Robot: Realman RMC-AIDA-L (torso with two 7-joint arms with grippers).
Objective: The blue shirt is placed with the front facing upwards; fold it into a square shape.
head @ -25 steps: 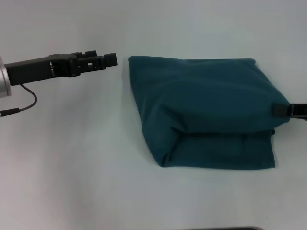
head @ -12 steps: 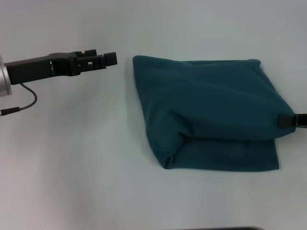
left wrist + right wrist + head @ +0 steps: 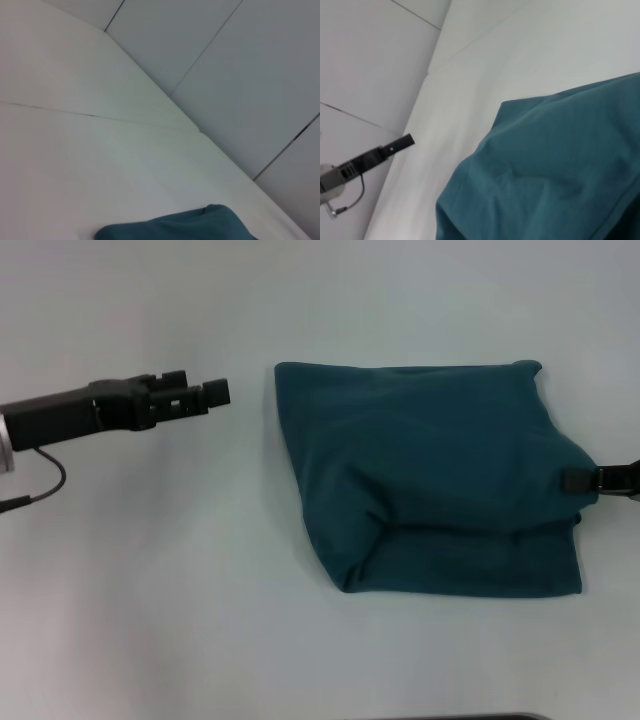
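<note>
shirt first: the blue shirt (image 3: 430, 475) lies folded on the white table (image 3: 180, 580), toward the robot's right, its upper layer bulging over a flatter lower flap. the right gripper (image 3: 585, 480) sits at the bundle's right edge, touching the cloth, clenched on it as far as i can see. the left gripper (image 3: 205, 395) hangs well apart on the left, grasping nothing; whether its jaws are parted i cannot tell.
</note>
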